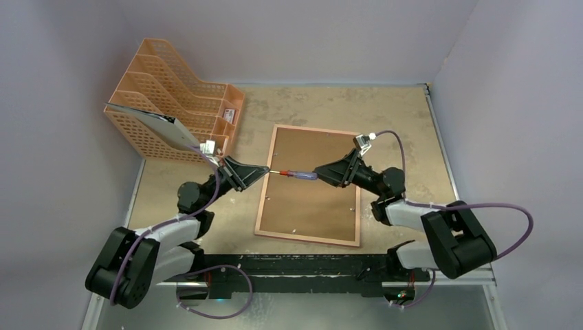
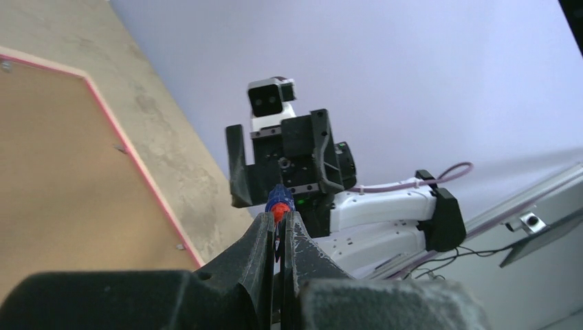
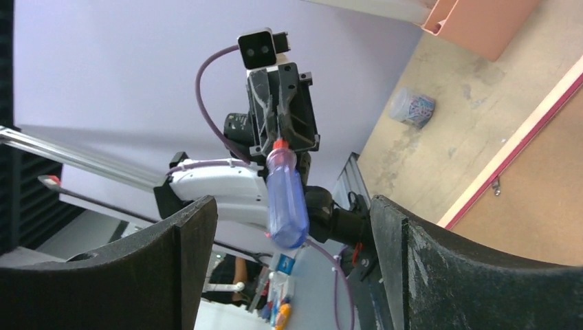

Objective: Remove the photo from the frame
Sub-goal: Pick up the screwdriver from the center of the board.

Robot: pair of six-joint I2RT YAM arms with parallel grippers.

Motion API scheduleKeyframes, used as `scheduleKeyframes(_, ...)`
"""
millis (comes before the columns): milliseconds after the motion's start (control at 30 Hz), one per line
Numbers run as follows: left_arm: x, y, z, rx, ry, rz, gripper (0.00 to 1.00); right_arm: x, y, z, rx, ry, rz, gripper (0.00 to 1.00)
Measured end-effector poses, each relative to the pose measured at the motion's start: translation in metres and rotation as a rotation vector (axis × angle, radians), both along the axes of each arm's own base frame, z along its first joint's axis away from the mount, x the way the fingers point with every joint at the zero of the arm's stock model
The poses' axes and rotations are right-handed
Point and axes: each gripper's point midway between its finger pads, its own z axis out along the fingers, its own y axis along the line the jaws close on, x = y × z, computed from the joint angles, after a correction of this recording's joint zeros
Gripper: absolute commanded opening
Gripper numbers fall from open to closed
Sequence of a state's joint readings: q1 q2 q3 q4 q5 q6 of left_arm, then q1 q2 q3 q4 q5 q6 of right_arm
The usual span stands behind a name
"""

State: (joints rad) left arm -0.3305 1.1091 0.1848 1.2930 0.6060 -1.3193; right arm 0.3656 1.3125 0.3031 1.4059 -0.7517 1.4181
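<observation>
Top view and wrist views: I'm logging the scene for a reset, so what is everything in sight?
frame: one, pink rim, brown back up, flat mid-table.
screwdriver: one, blue handle, red collar, in the air over the frame.
rack: one, orange, far left corner.
tub: one, clear plastic, between rack and frame.
table: one, beige.
left gripper: one, black, shut on screwdriver's shaft.
right gripper: one, black, open around its handle.
</observation>
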Motion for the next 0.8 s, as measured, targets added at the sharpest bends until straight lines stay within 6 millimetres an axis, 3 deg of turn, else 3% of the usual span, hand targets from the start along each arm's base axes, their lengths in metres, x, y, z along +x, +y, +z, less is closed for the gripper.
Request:
scheduleKeyframes(100,-0.008,-0.01,0.005,-0.028,-0.017,-0.026,0.0,0.0,0.0,-0.005,0.028,0.054,0.013,0.81)
scheduleKeyframes(333,-0.009,-0.017,0.005,-0.052,-0.02,-0.024,0.0,0.009,0.006,-0.061,0.027,0.411,0.035,0.74)
scheduleKeyframes(400,-0.009,-0.016,0.004,-0.054,-0.017,-0.017,0.0,0.008,0.007,-0.068,0.024,0.457,0.038,0.73)
scheduleKeyframes(567,-0.007,-0.015,0.004,-0.056,-0.014,-0.004,0.0,0.002,0.008,-0.054,0.043,0.421,0.052,0.73)
scheduleKeyframes(800,-0.017,-0.011,0.022,-0.078,-0.082,0.003,0.0,-0.007,-0.002,0.006,0.068,0.067,-0.018,0.78)
